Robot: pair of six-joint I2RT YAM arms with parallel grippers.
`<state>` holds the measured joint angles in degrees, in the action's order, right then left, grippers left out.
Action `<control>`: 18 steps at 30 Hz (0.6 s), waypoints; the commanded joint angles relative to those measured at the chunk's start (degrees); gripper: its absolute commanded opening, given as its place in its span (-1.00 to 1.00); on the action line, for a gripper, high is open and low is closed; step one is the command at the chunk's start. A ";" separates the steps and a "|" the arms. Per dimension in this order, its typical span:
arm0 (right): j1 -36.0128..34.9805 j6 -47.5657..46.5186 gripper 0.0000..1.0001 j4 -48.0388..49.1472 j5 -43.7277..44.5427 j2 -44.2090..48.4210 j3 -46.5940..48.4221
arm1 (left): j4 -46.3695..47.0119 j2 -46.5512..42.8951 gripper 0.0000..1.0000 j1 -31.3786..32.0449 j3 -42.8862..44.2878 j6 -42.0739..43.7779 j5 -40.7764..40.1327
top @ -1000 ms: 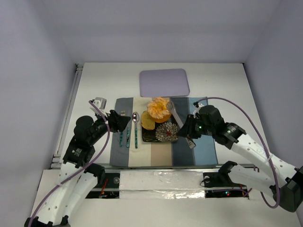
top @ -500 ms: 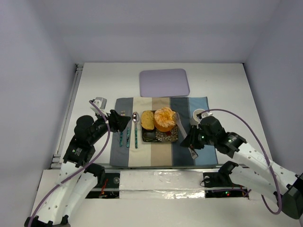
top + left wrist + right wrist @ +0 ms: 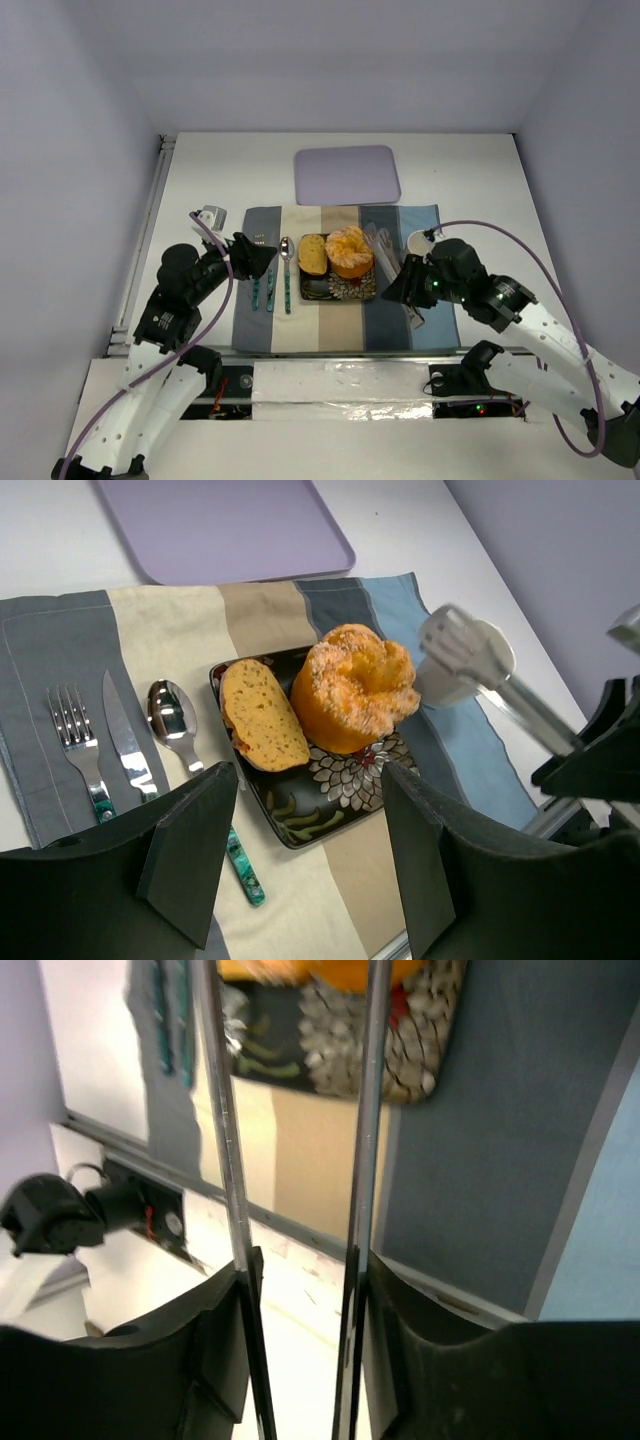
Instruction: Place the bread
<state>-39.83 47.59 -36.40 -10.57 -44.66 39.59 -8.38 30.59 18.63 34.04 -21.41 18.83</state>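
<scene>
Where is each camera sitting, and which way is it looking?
Top external: high above and behind the robot, facing down at the table; shows the left arm and right arm.
Left wrist: on the left arm, facing forward over the plate holding bread and a puffy roll; shows the open left gripper.
Right wrist: on the right arm, facing along the tongs toward the plate; shows the right gripper holding them.
Shared: top and left wrist both show bread, roll and plate.

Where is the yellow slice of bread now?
In the top view, the golden-yellow bread slice lies on the dark floral plate, left of the puffy orange roll.
</scene>
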 commanded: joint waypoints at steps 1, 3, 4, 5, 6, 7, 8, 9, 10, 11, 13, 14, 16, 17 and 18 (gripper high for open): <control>-0.60 -1.45 -0.10 -0.16 5.98 1.16 6.63 | 3.55 -0.71 0.13 -0.18 -1.00 0.67 1.30; -0.60 -2.50 -0.14 0.10 10.01 -1.12 11.36 | 3.55 -0.79 0.13 -0.18 -1.00 0.67 1.73; -0.60 -3.11 -0.14 0.28 12.48 -2.43 13.21 | 3.55 -0.88 0.13 -0.18 -1.00 0.75 1.91; -0.60 -3.99 -0.18 0.89 14.33 -5.58 14.97 | 3.46 -1.23 0.13 -0.18 -1.08 0.75 2.00; 1.14 -5.83 -0.20 1.24 16.87 -7.44 18.47 | 3.55 -1.41 0.13 -0.18 -1.08 0.75 2.09; 2.55 -6.98 -0.21 1.33 16.81 -9.63 20.33 | 3.55 -1.76 0.13 -0.18 -1.17 0.75 2.26; 4.13 -8.21 -0.24 1.42 16.63 -11.65 22.09 | 3.55 -2.28 0.13 -0.18 -1.17 0.84 2.26; 8.07 -10.57 -0.26 1.68 16.37 -15.15 25.15 | 3.55 -2.81 0.13 -0.18 -1.17 0.76 2.26; 10.63 -12.77 -0.30 2.21 14.72 -18.23 26.49 | 3.55 -3.77 0.13 -0.18 -1.26 0.75 2.53; 13.35 -12.79 -0.30 2.39 14.70 -18.26 27.80 | 3.64 -4.30 0.13 -0.18 -1.26 0.75 2.61; 21.67 -15.42 -0.31 2.65 12.86 -22.73 31.75 | 3.72 -5.36 0.13 -0.18 -1.26 0.67 2.62; 24.77 -16.03 -0.32 3.17 11.46 -24.57 33.25 | 3.81 -6.32 0.13 -0.18 -1.35 0.67 2.62; 30.67 -15.87 -0.33 3.44 5.58 -31.75 37.03 | 3.81 -7.29 0.13 -0.18 -1.35 0.67 2.70; 35.57 -15.60 -0.34 3.88 3.82 -34.32 40.96 | 3.72 -8.25 0.13 -0.18 -1.35 0.67 2.44; 37.44 -15.34 -0.34 3.97 1.63 -36.96 42.92 | 3.64 -8.61 0.13 0.35 -1.26 0.58 2.18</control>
<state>-8.47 34.68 -35.62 -3.05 -77.06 75.81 -7.86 23.35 18.65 33.32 -21.41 20.58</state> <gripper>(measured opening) 0.338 0.566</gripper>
